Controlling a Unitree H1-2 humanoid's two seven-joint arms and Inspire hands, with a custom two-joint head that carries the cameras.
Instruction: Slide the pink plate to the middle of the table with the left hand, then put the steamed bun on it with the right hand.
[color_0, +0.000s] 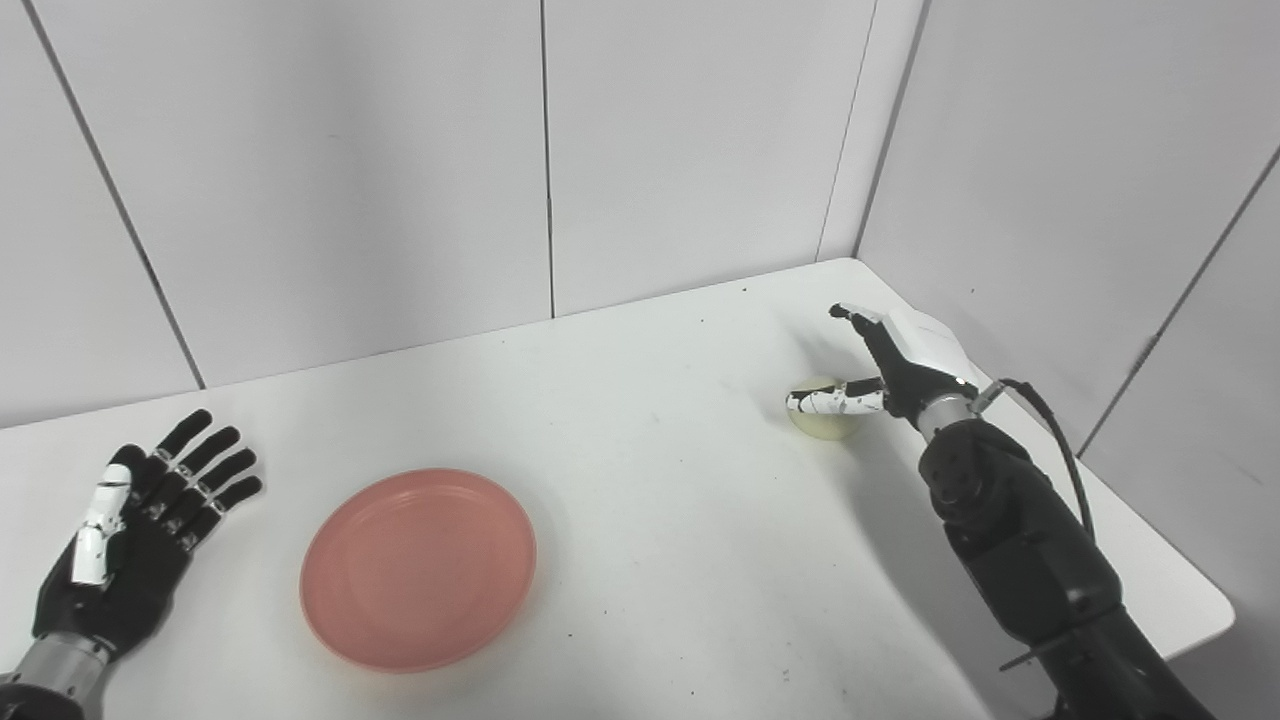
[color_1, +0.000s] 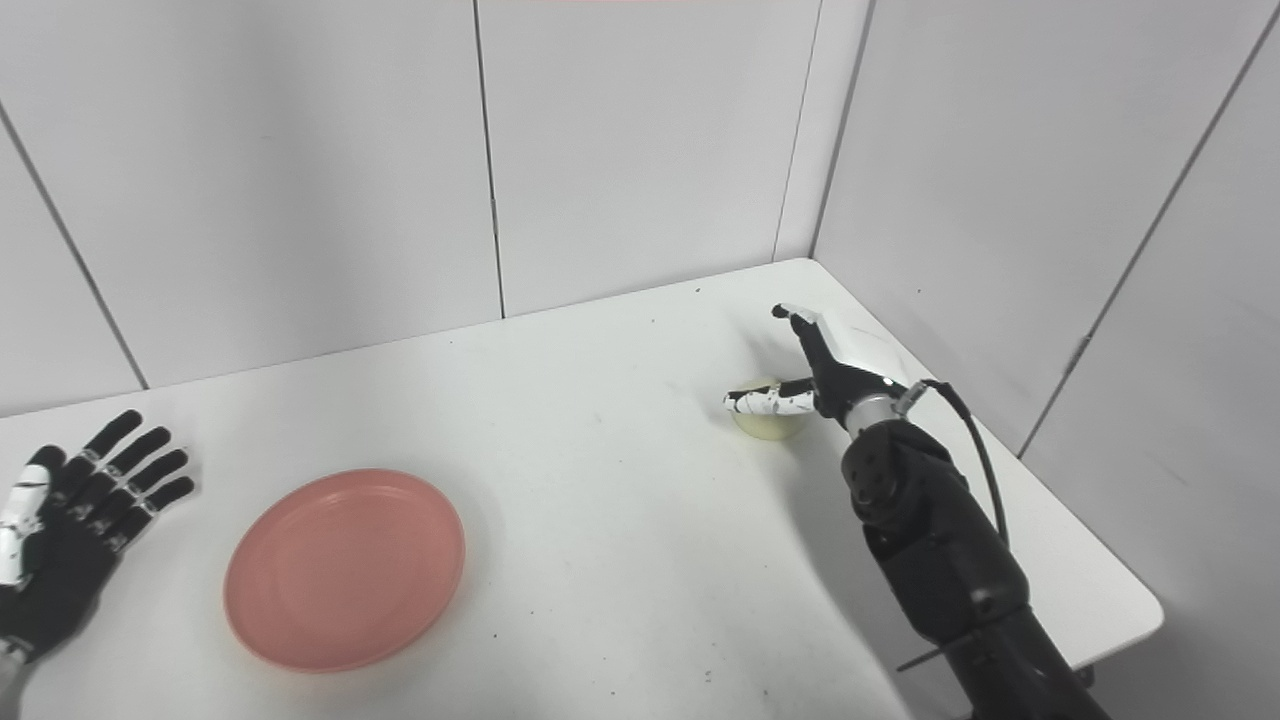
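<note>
A white tabletop (color_0: 650, 480) fills most of the scene, set into a corner of pale grey wall panels (color_0: 350, 170) that rise at the far side and along the right. The right arm (color_0: 1030, 560), black and jointed with a cable along it, comes in from the near right and reaches toward the far right part of the tabletop. The pink plate (color_0: 418, 568), round, shallow and empty, lies flat on the near left of the tabletop, left of the middle and well apart from the bun. The left hand (color_0: 130, 540) rests palm up at the near left edge, just left of the plate without touching it, its fingers (color_0: 215, 470) spread and holding nothing. The right hand (color_0: 890, 365) is at the bun, fingers apart and not closed around it; one finger lies across the top of the bun, though whether it presses on it cannot be told. The steamed bun (color_0: 825, 418), small, pale and rounded, sits on the tabletop at the far right, just under that hand. Judging by this layout, the plate looks not quite centred, and the bun's grasp, lift and placing on the plate all remain.
</note>
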